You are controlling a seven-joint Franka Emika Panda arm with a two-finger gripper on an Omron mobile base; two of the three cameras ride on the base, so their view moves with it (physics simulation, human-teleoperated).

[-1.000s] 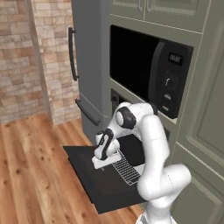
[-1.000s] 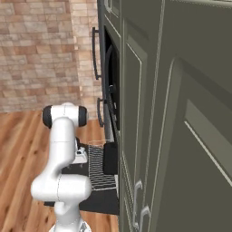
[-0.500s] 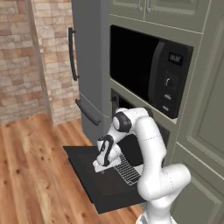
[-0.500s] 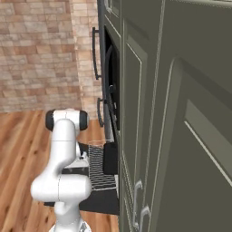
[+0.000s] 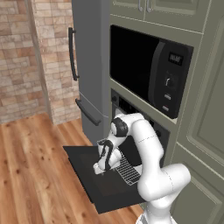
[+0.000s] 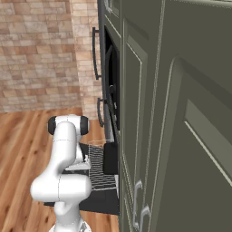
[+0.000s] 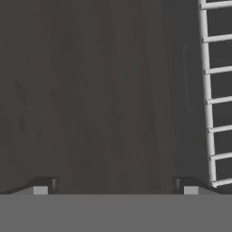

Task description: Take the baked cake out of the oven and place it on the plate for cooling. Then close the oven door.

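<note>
Hidden and cut-off parts around the open oven

The oven (image 5: pixel 131 109) interior is hidden behind the arm in the left base view. In the hand view the wire rack (image 7: pixel 213 90) runs off the right edge, and the finger tips (image 7: pixel 45 185) are cut off by the bottom band.

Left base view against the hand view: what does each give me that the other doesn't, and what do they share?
Left base view alone: the oven under the microwave, the grey fridge, the wood floor, and the arm bent down so the end effector hangs low over the dropped oven door.

Hand view alone: the two fingertips set wide apart with nothing between them.

Shared: the dark door panel and the pulled-out wire rack beside the end effector.
</note>
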